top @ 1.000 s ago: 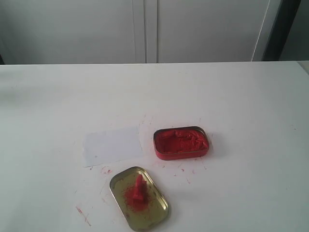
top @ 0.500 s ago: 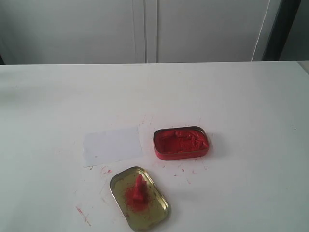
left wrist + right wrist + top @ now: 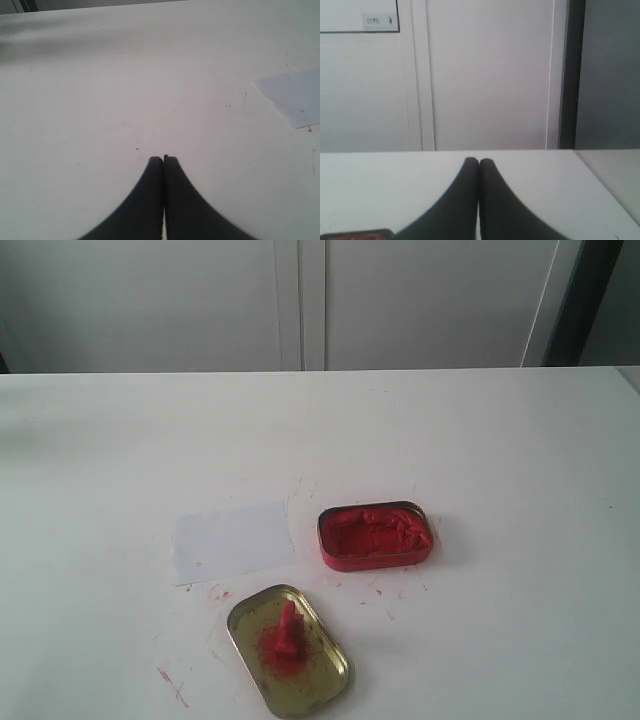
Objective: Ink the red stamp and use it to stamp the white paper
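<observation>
The small red stamp [image 3: 288,631] stands upright inside the gold tin lid [image 3: 322,685], near the front of the table. The white paper [image 3: 232,541] lies flat just behind and to the left of the lid; a corner of the white paper [image 3: 295,97] also shows in the left wrist view. A red tin of red paste [image 3: 375,535] sits to the right of the paper. Neither arm appears in the exterior view. My left gripper [image 3: 163,159] is shut and empty over bare tabletop. My right gripper [image 3: 479,161] is shut and empty, pointing toward the back wall.
Red smears dot the white tabletop [image 3: 480,440] around the tins. Pale cabinet doors [image 3: 300,300] stand behind the table's far edge. A sliver of the red tin [image 3: 355,234] shows in the right wrist view.
</observation>
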Tool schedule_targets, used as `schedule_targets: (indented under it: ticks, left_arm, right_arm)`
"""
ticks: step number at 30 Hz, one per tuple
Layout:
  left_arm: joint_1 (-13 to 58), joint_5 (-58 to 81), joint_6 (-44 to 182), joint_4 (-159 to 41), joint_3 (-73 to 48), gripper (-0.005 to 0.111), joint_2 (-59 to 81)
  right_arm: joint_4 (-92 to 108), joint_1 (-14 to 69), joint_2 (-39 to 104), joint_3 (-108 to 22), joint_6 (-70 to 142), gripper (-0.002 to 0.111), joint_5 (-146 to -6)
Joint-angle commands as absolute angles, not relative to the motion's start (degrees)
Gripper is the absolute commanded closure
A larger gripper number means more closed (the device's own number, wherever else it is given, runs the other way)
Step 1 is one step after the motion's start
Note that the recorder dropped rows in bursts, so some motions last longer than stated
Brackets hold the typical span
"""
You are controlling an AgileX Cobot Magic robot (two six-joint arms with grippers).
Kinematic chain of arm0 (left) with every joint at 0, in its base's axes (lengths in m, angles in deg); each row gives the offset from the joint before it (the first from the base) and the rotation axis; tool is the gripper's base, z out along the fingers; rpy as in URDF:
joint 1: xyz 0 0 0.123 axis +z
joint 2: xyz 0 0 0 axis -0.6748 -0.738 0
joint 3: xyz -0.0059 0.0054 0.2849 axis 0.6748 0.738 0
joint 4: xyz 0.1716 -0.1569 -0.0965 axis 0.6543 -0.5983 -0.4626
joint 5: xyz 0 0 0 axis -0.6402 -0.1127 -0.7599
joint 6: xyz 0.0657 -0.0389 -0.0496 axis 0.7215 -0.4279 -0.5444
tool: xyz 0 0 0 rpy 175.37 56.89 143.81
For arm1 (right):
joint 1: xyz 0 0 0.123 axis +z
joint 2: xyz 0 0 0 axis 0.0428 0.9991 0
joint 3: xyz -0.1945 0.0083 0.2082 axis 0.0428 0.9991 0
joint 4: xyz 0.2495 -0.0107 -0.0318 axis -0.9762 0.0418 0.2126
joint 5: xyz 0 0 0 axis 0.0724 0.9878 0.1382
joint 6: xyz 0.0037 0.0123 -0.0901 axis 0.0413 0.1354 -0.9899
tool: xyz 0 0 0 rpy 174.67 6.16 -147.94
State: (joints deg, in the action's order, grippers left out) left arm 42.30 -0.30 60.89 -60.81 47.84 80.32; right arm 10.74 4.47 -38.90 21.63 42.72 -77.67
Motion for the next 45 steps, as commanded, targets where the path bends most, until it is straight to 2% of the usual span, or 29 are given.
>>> schedule_targets:
  ticks: [1,36,45]
  left_arm:
    - [42.35,-0.28,60.87,-61.08,48.06,0.107,80.61]
    - [42.35,-0.28,60.87,-61.08,48.06,0.107,80.61]
    - [42.35,-0.28,60.87,-61.08,48.06,0.107,80.61]
  right_arm:
    - [10.95,4.69,-39.15,21.88,42.93,0.108,-83.67]
    - [10.95,4.69,-39.15,19.58,42.93,0.108,-85.91]
    - [10.95,4.69,-39.15,12.03,42.93,0.108,-72.16]
